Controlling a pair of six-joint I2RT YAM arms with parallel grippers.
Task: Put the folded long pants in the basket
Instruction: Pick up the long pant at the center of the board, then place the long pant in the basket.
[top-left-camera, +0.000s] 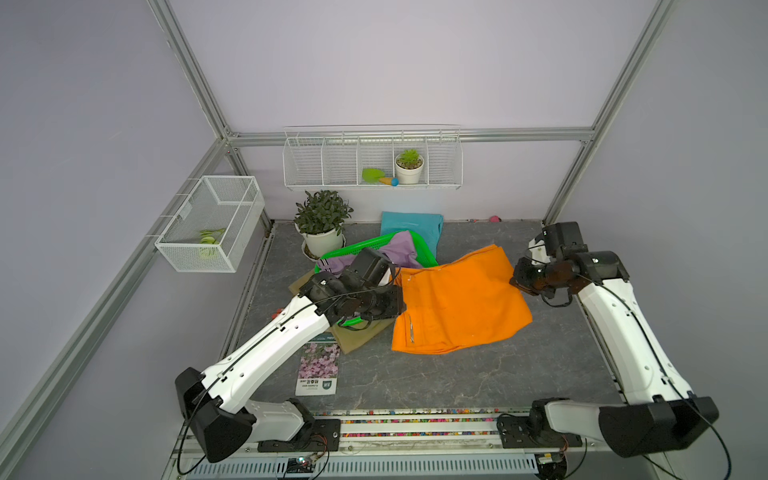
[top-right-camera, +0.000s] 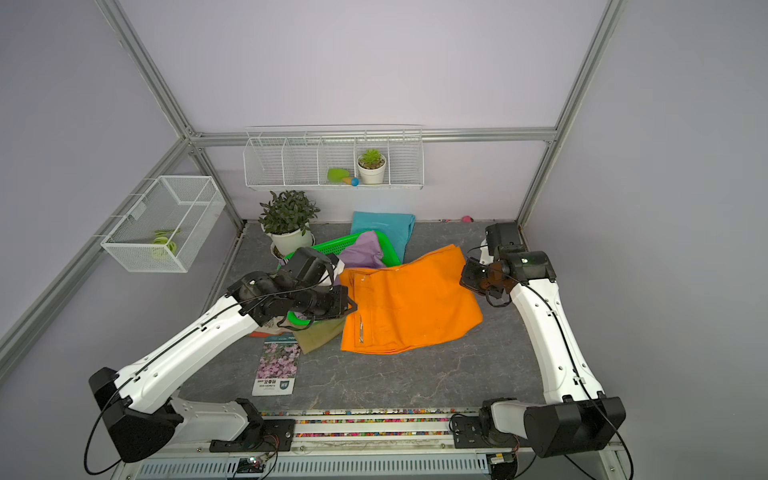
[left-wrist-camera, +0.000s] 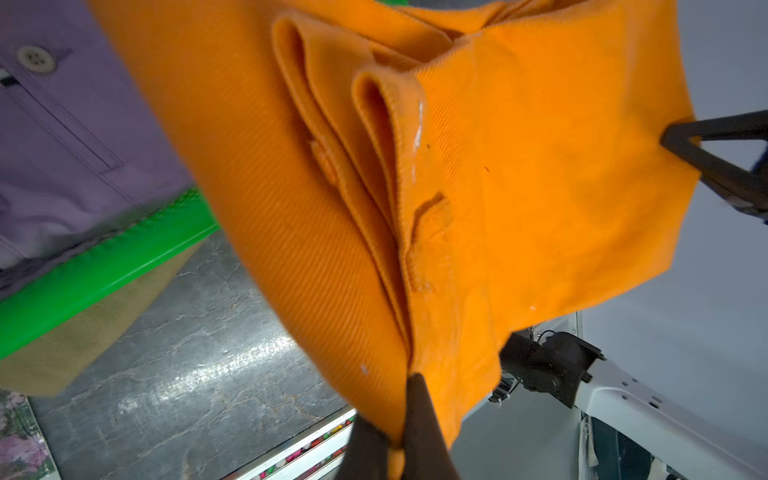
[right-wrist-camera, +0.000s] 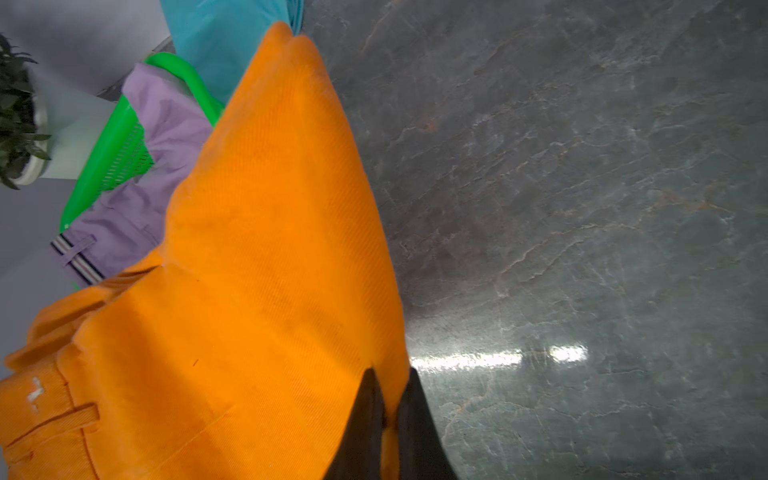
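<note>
The orange folded long pants (top-left-camera: 457, 303) (top-right-camera: 411, 299) hang stretched between both arms, their lower part clear of the table. My left gripper (top-left-camera: 397, 297) (left-wrist-camera: 395, 415) is shut on their waistband edge (left-wrist-camera: 498, 166). My right gripper (top-left-camera: 515, 281) (right-wrist-camera: 390, 382) is shut on the opposite edge (right-wrist-camera: 270, 249). Just behind and left stands the green basket (top-left-camera: 424, 249) (right-wrist-camera: 112, 137), with the lilac pants (top-left-camera: 399, 249) (left-wrist-camera: 62, 145) lying in it and spilling over its rim. Turquoise pants (top-left-camera: 411, 226) lie behind the basket. Khaki pants (top-left-camera: 357, 334) (left-wrist-camera: 75, 345) lie partly beneath it.
A potted plant (top-left-camera: 322, 224) stands left of the basket by the back wall. A flower seed packet (top-left-camera: 318, 370) lies on the table near the front left. A white wire shelf (top-left-camera: 372, 162) hangs on the back wall, a mesh basket (top-left-camera: 212, 222) on the left wall.
</note>
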